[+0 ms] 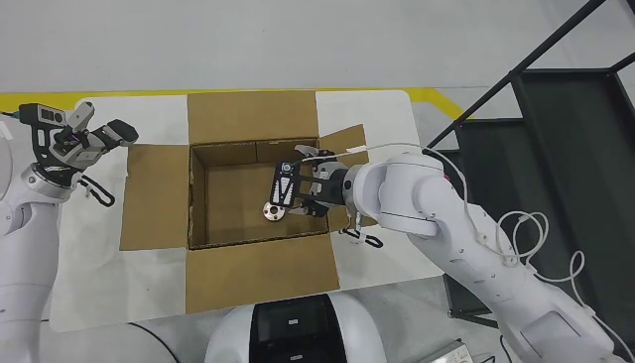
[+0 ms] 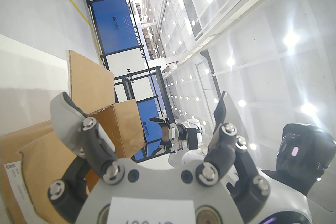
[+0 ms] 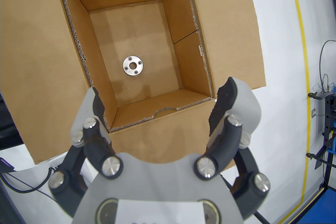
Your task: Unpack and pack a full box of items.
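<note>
Box [image 1: 231,196]: stood open on the counter [image 1: 362,117], flaps spread.
Right gripper [image 3: 161,95]: hung over the box's opening, jaws wide and empty; the nearer arm by far.
Left gripper [image 2: 143,101]: beyond the box's left flap, wide, empty.
Disc [image 3: 132,66]: lay flat on the box floor below the right gripper; round, no long axis.

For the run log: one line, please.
box open, metal disc inside | right claw open over box | left claw open beside box
</note>
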Available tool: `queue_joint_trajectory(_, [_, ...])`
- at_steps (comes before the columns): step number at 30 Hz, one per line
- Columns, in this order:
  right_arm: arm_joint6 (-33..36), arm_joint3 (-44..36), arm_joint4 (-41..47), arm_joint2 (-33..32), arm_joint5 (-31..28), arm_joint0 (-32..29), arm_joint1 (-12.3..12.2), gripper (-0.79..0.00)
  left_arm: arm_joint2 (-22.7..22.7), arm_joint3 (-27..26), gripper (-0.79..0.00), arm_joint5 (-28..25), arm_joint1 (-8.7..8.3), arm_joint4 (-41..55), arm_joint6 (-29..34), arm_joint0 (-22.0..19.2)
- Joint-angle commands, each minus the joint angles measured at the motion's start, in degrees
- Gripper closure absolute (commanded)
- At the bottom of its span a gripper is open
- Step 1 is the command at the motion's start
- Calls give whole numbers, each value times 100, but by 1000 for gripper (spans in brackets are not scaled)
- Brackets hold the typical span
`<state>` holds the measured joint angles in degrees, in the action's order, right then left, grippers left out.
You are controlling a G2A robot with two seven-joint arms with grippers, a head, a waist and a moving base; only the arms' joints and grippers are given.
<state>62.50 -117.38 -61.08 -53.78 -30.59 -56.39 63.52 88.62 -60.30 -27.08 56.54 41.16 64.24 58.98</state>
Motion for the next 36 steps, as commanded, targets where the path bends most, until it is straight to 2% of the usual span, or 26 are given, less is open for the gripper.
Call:
queue_joint_trajectory(1, [0,0,0,2,1,1,0,-785,0,0,-785,0,0,0,0,0])
queue_joint_trajectory(11, [-63,-15,34,8,-19,-1,3,-785,0,0,-785,0,0,0,0,0])
queue_joint_trajectory(13, [-172,160,49,144,-341,134,20,-785,0,0,-785,0,0,0,0,0])
queue_joint_trajectory(15, [45,524,62,484,-656,415,76,-785,0,0,-785,0,0,0,0,0])
queue_joint_trajectory(17, [-7,1003,121,800,-752,774,177,-785,0,0,-785,0,0,0,0,0])
queue_joint_trajectory(20, [-434,1806,4,1304,-716,1204,372,-785,0,0,-785,0,0,0,0,0])
queue_joint_trajectory(23, [-861,2552,-72,1801,-619,1592,609,-785,0,0,-785,0,0,0,0,0])
queue_joint_trajectory(27, [-1074,3430,0,2382,-538,2065,956,-785,0,0,-785,0,0,0,0,0])
queue_joint_trajectory(33, [-1338,4456,21,3030,-524,2377,1421,-785,0,0,-785,0,0,0,0,0])
queue_joint_trajectory(36, [-1372,4697,90,3139,-537,2430,1539,-785,0,0,-785,0,0,0,0,0])
